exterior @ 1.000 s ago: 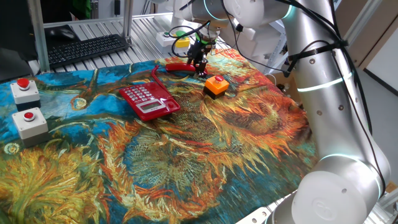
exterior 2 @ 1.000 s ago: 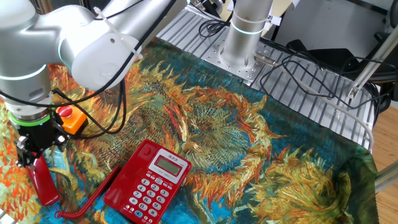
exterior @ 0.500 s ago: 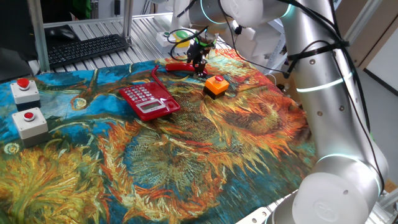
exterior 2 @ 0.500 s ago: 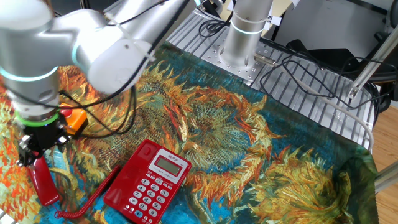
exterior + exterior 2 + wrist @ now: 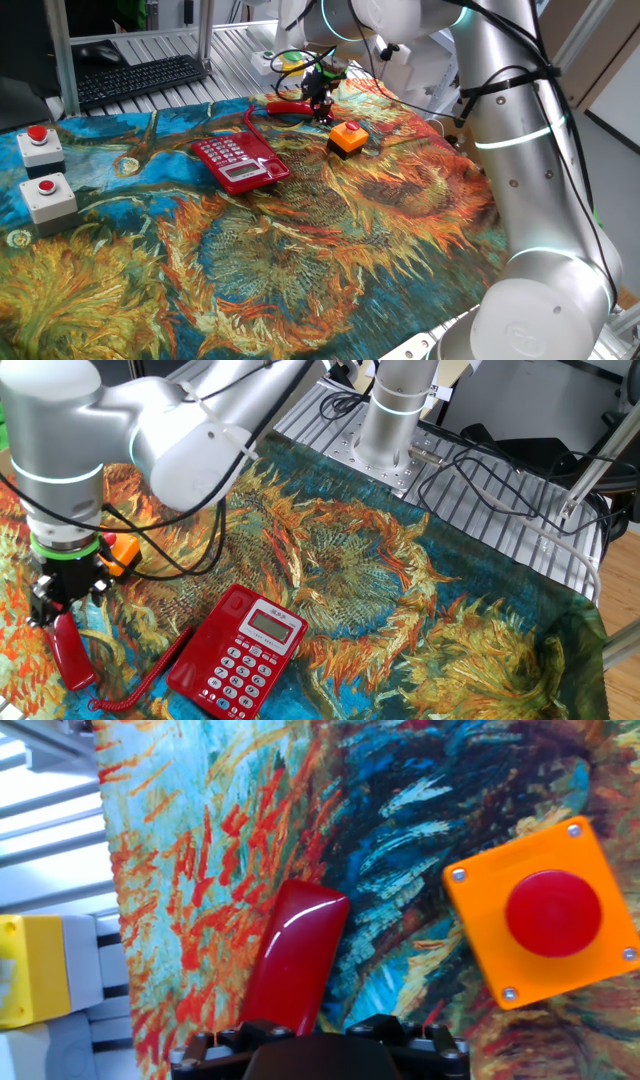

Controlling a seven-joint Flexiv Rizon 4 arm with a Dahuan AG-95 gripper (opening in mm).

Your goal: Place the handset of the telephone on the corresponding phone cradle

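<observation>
The red handset lies flat on the painted cloth at the far edge, its thin cord curling back to the telephone. The telephone sits apart from it, keys and pale panel facing up. My gripper stands over one end of the handset. In the hand view the handset runs away from under the gripper, nearer the left finger, with a gap to the right one. The jaws are open and wider than the bar; it rests on the cloth.
An orange box with a red button sits just right of the handset. Two grey boxes with red buttons stand at the cloth's left edge. A yellow block sits off the cloth on the slatted table, a keyboard to its left.
The arm's upper links have swung round above the hand. The gripper stays over the same end of the handset, jaws equally wide. Handset and telephone have not moved.
</observation>
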